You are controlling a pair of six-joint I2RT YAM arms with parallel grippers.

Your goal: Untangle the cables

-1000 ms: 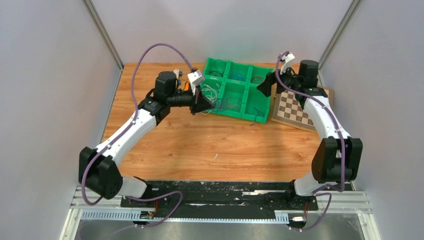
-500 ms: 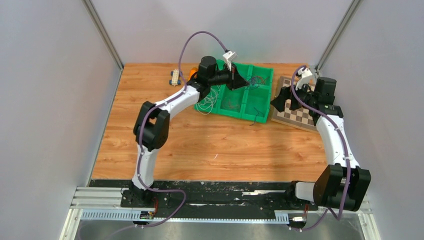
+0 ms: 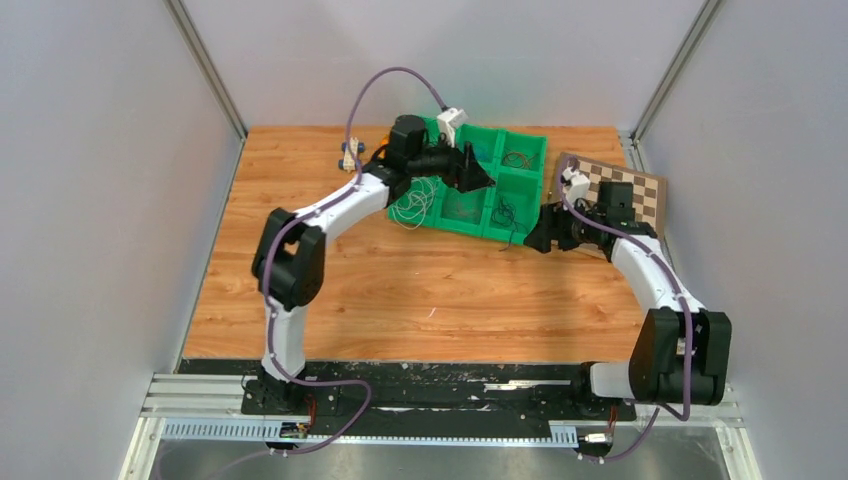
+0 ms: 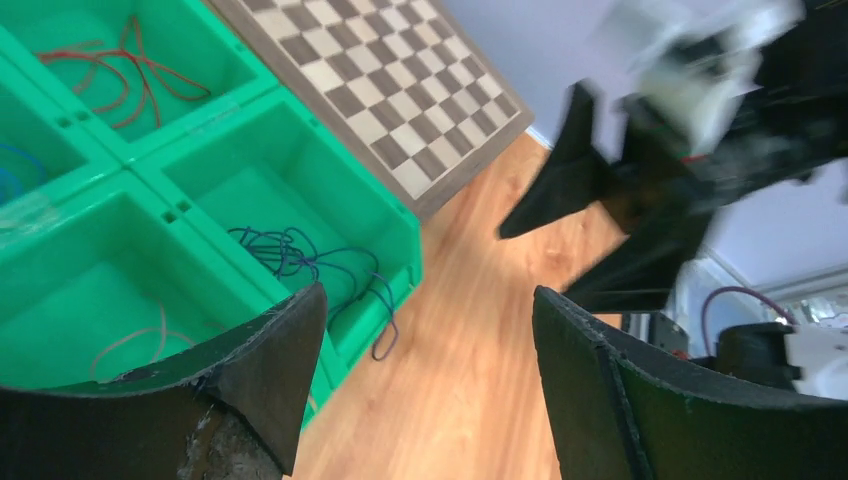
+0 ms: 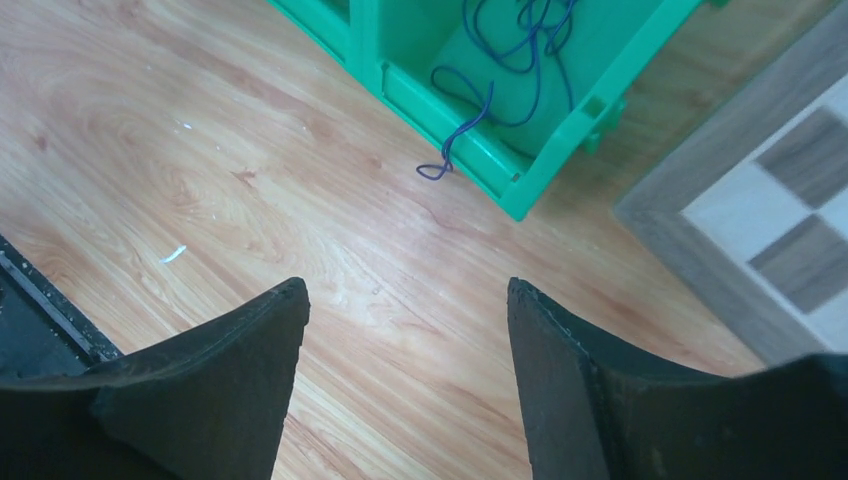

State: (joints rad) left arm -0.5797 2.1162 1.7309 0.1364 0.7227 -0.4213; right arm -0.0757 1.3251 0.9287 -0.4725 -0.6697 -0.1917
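Observation:
The cables lie sorted in a green compartment tray [image 3: 455, 225]. Red strands [image 4: 130, 70] fill a far compartment. A blue-purple bundle [image 4: 300, 255] sits in the near right one, with one loop [image 5: 445, 160] hanging over the tray's front wall onto the wood. White strands [image 3: 412, 205] spill over the tray's left side. My left gripper [image 3: 483, 179] hovers over the tray's middle, open and empty [image 4: 430, 300]. My right gripper [image 3: 533, 240] is low by the tray's front right corner, open with only bare wood between its fingers [image 5: 405, 290].
A checkerboard [image 3: 625, 190] lies right of the tray, under the right arm. Small toy pieces [image 3: 350, 152] stand at the back left of the tray. A tiny white scrap [image 3: 432, 312] lies on the wooden table. Grey walls close in both sides.
The left gripper has opened over the tray and moved farther back and to the right. The right arm swung from above the checkerboard down to the tray's front right corner, its jaws narrowing somewhat.

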